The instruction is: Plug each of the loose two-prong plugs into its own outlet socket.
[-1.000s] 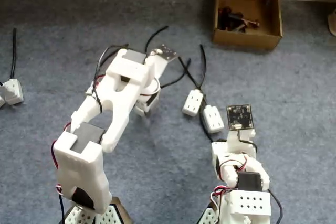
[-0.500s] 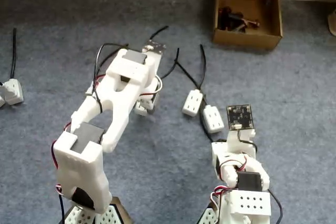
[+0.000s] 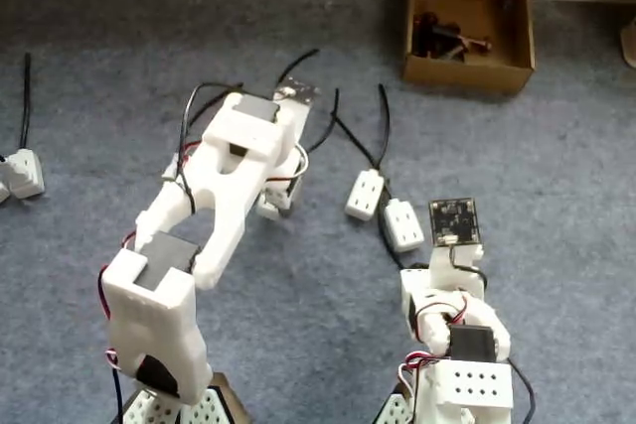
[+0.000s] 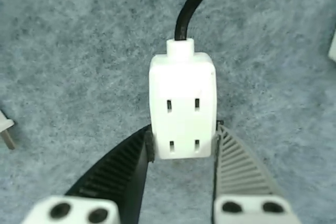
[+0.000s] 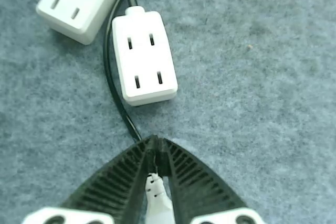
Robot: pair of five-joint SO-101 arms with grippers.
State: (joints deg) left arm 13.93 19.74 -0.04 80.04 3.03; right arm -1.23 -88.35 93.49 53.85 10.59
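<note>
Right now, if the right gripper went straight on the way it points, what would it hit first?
Most likely the black cord curving past the tips of the right gripper, then the white outlet block just beyond. Its height above the carpet is unclear.

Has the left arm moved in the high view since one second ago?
Yes. The far end of the left arm has swung toward the left of the high view, away from the cardboard box, which stayed in place.
</note>
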